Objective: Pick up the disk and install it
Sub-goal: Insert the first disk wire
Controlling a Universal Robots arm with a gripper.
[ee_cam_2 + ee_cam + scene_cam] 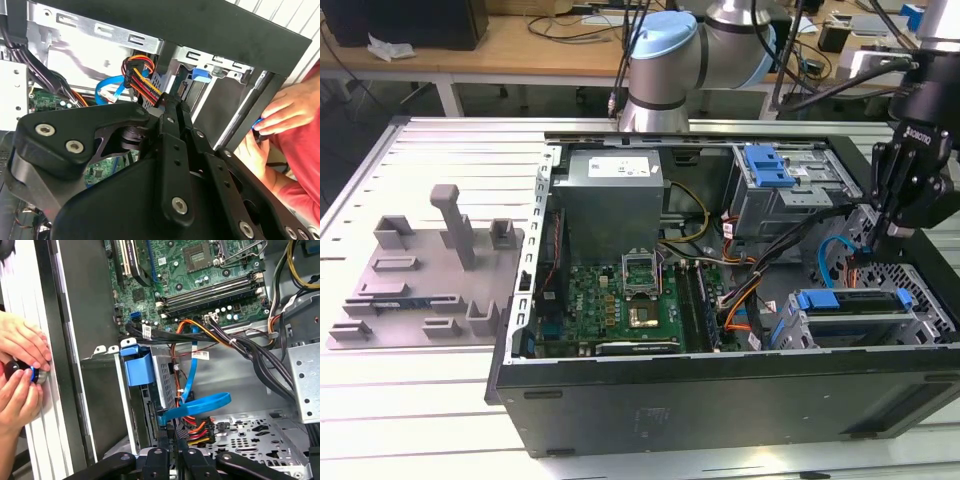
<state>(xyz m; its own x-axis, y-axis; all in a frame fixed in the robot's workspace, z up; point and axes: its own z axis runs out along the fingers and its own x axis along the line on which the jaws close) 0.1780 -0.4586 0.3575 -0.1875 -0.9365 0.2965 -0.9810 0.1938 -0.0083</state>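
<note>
The disk [855, 303] lies flat in the metal drive cage [920, 330] at the front corner of the open computer case, on the exterior view's right. Its blue carrier bracket [817, 300] faces the case interior. In the first wrist view the blue bracket [136, 365] and the disk's perforated side [162, 375] sit inside the cage. My gripper [897, 228] hangs just above and behind the cage, apart from the disk. Its black fingers [165, 440] are almost closed, shut on something thin, with the tips [171, 102] beside a bundle of red, yellow and orange power wires [197, 429].
A blue data cable [200, 404] loops close to the fingertips. The motherboard [620, 300], power supply [610, 195] and a second bay with a blue latch [767, 165] fill the case. A person's hands [20, 370] hold a small device outside the case wall. A grey fixture [425, 275] lies on the table.
</note>
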